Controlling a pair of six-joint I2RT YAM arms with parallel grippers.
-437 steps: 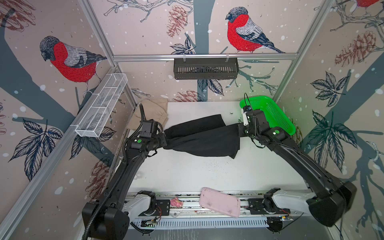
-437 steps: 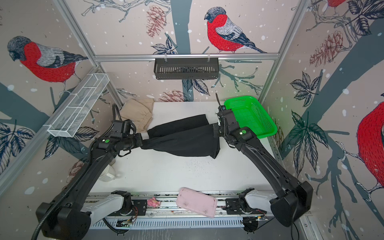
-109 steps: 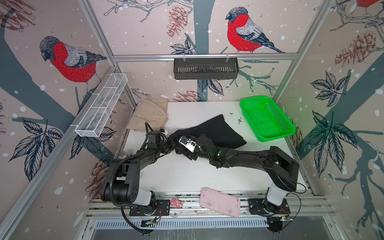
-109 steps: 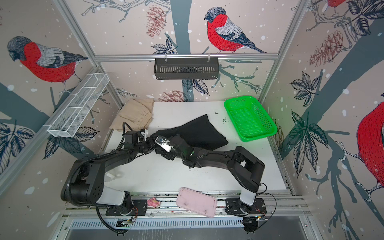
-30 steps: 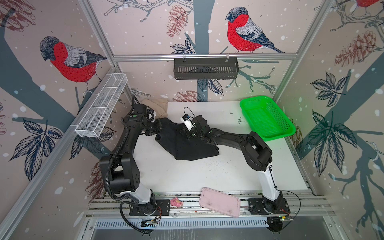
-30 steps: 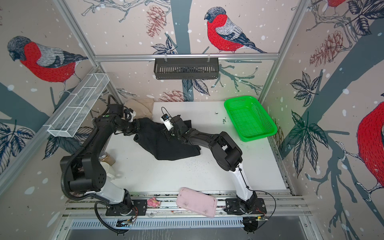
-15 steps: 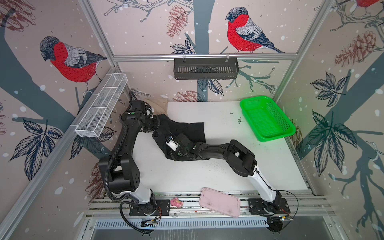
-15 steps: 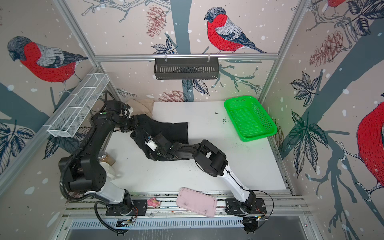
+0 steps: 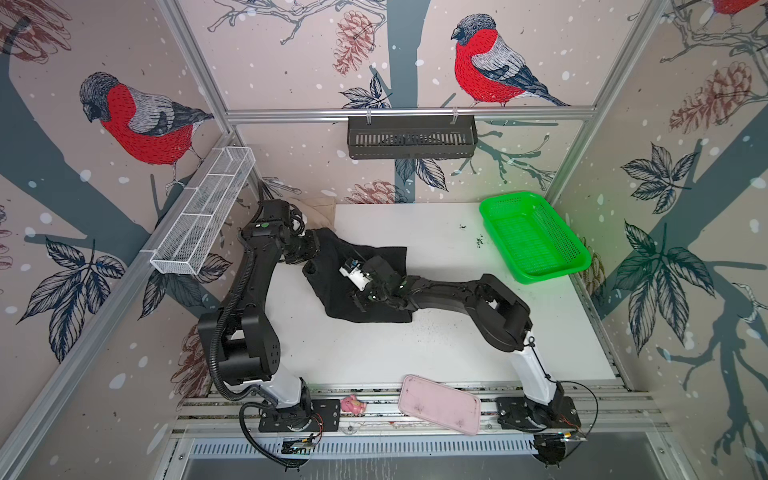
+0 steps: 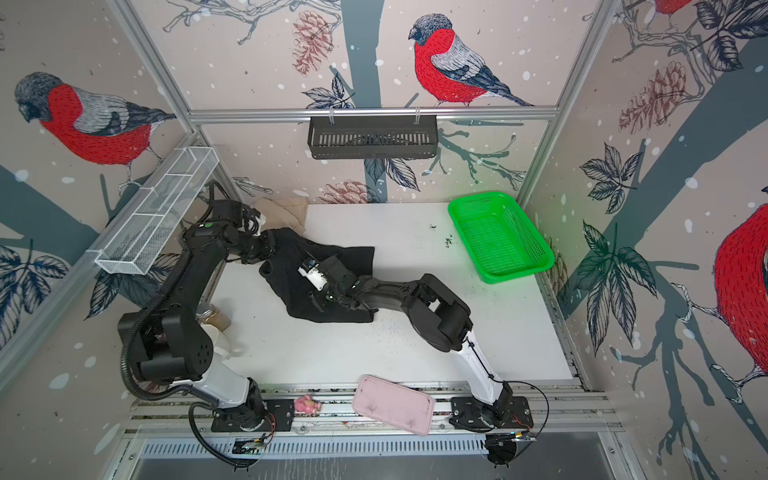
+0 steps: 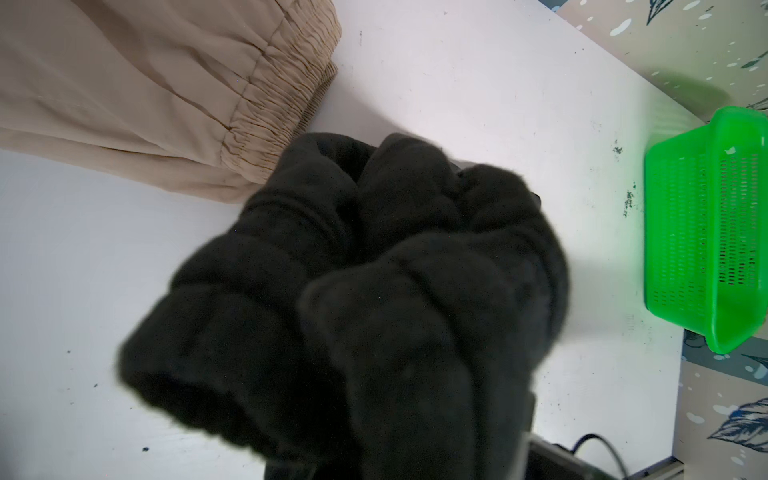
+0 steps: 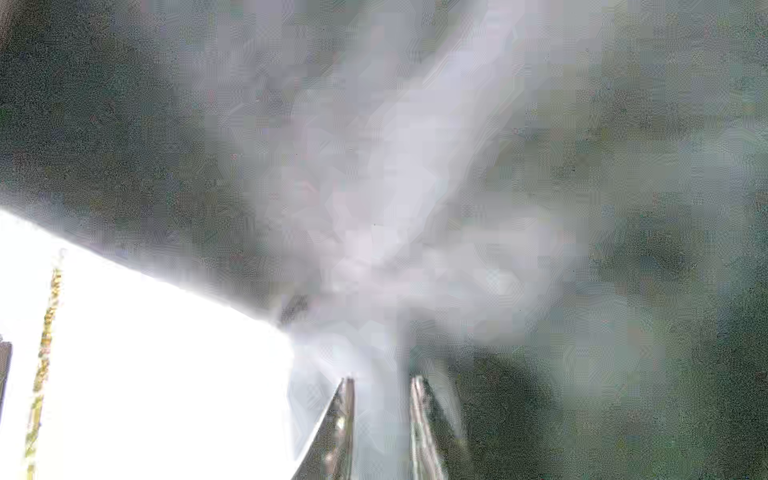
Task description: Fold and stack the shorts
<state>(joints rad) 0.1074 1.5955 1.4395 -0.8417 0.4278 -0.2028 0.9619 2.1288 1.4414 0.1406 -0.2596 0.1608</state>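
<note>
Right arm (image 9: 449, 291) had swung lower, lying flat over black shorts (image 9: 330, 286), with the grip of right gripper (image 9: 358, 300) unclear, while left gripper (image 9: 311, 251) pinched their ten-o'clock corner.

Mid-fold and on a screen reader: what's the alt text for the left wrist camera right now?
Bunched black shorts fill the middle of the frame, close to the camera. Beyond them, beige shorts with a gathered elastic waist lie on the white table, and a green mesh basket stands farther off.

The table (image 9: 436, 345) bears black shorts (image 9: 332, 301), tan shorts (image 9: 319, 210), basket (image 9: 552, 272).
</note>
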